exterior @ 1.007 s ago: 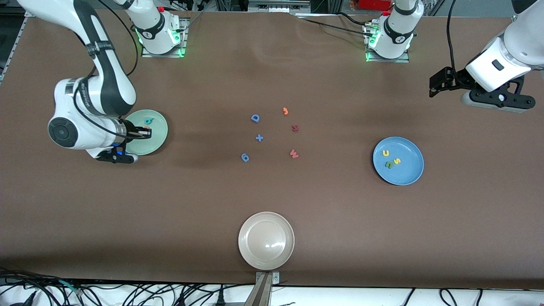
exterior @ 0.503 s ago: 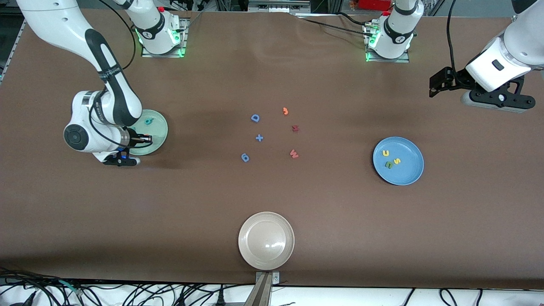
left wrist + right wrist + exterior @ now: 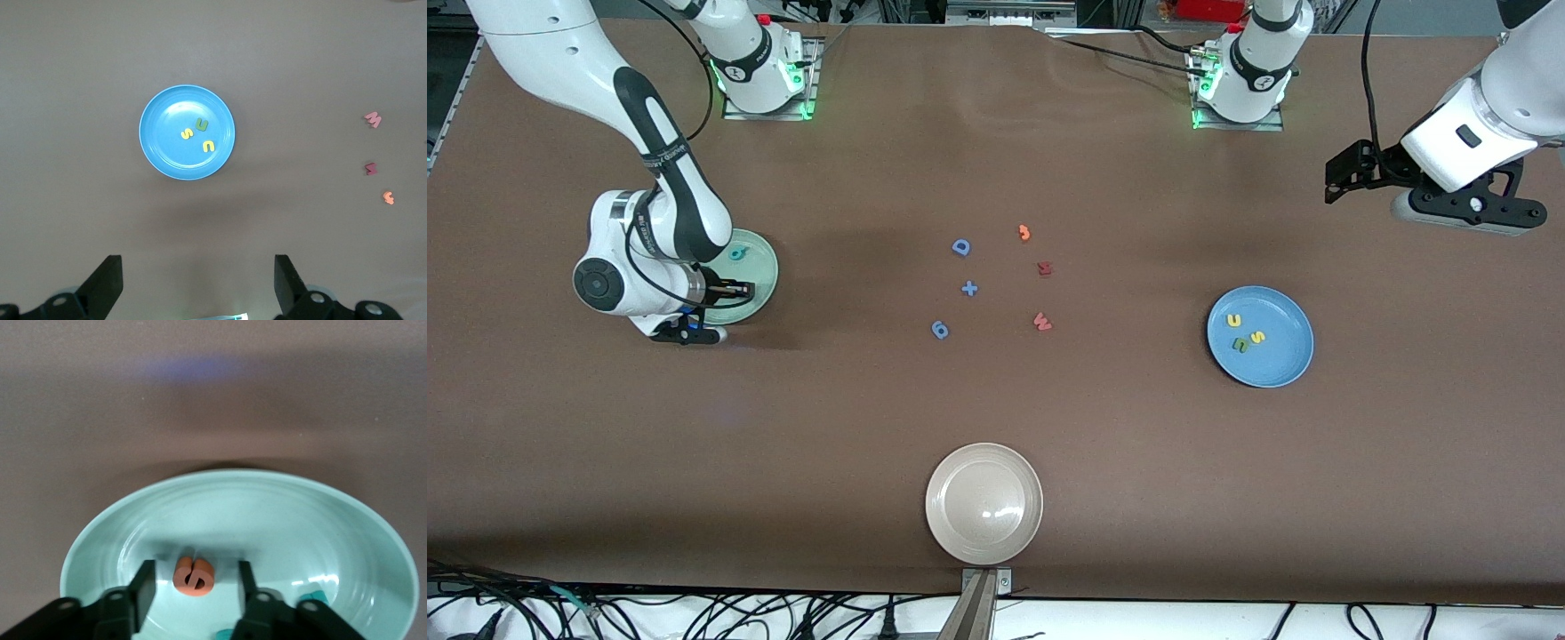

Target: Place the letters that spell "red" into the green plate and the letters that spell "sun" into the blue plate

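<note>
The green plate (image 3: 759,267) lies toward the right arm's end of the table. My right gripper (image 3: 734,289) is low over it and open (image 3: 197,568). The orange "e" (image 3: 194,576) rests in the green plate (image 3: 280,520) between the fingers, with a gap on each side. A teal letter (image 3: 736,254) lies in the plate too, and teal pieces (image 3: 313,597) show beside the gripper. The blue plate (image 3: 1282,364) holds the yellow "u" (image 3: 1234,320), green "n" (image 3: 1240,345) and yellow "s" (image 3: 1258,337). My left gripper (image 3: 1467,212) waits high at the left arm's end, open and empty (image 3: 198,267).
Loose pieces lie mid-table: a blue "D" (image 3: 960,247), a blue plus (image 3: 969,288), a blue "6" (image 3: 940,330), an orange hooked piece (image 3: 1024,233), a dark red piece (image 3: 1045,268) and a red "W" (image 3: 1042,321). A beige plate (image 3: 983,503) sits nearest the front camera.
My right arm has shifted a little over the green plate and its jaws have opened, letting go of the orange "e". The left arm has not moved.
</note>
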`<action>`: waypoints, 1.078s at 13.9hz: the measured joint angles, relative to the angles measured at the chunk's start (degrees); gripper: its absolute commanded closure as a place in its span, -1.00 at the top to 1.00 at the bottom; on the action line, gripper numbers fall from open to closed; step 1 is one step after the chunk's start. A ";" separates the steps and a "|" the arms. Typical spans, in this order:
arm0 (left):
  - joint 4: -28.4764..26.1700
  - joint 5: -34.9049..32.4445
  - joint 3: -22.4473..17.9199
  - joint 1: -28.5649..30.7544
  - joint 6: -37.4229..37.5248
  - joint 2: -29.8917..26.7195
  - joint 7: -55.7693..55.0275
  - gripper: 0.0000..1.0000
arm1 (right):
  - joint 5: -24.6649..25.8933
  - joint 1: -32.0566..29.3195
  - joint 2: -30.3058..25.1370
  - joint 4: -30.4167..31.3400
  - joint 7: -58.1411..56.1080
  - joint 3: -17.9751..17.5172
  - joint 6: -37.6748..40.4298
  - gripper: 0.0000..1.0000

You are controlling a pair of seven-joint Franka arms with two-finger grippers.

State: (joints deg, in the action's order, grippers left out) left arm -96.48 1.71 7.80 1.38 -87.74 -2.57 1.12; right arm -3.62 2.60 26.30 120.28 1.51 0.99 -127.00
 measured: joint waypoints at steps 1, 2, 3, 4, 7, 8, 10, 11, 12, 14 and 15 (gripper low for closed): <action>0.00 0.00 0.00 0.00 0.00 0.00 0.00 1.00 | 0.00 0.00 -0.37 -0.11 0.03 0.00 0.86 0.98; 0.00 0.00 0.00 0.00 0.00 0.00 0.00 1.00 | 0.00 0.00 -1.09 -0.60 0.06 0.00 2.81 0.98; 0.00 0.00 0.00 0.00 0.00 0.00 0.00 1.00 | 0.00 0.00 -2.27 -1.72 0.06 0.00 5.89 0.98; 0.00 0.00 0.00 0.00 0.00 0.00 0.00 1.00 | 0.00 0.01 -3.75 -3.56 0.07 0.02 10.05 0.98; 0.00 0.00 0.00 0.00 0.00 0.00 0.00 1.00 | -0.01 0.01 -7.88 -12.36 0.11 0.68 25.88 0.98; 0.00 0.00 0.00 0.00 0.00 0.00 0.00 1.00 | -0.01 0.00 -8.64 -15.92 0.11 1.17 30.94 0.98; 0.00 0.00 0.00 0.00 0.00 0.00 0.00 1.00 | -0.01 -0.01 -9.38 -22.66 0.11 2.13 38.74 0.98; 0.00 0.00 0.00 0.00 0.00 0.00 0.00 1.00 | -0.01 -0.01 -9.47 -25.54 0.11 2.47 41.23 0.98; 0.00 0.00 0.00 0.00 0.00 0.00 0.00 1.00 | -0.01 -0.01 -9.57 -28.06 0.11 2.62 42.72 0.98; 0.00 0.00 0.00 0.00 0.00 0.01 0.00 1.00 | -0.01 0.01 -10.54 -31.65 0.11 2.64 43.37 0.98; 0.01 0.00 0.00 0.00 0.01 0.01 0.00 1.00 | 0.08 -0.02 -11.57 -32.59 0.11 2.64 43.13 0.98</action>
State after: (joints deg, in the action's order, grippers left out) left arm -96.48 1.71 7.80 1.37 -87.73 -2.57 1.12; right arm -3.55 2.58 14.73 87.70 1.62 3.63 -83.87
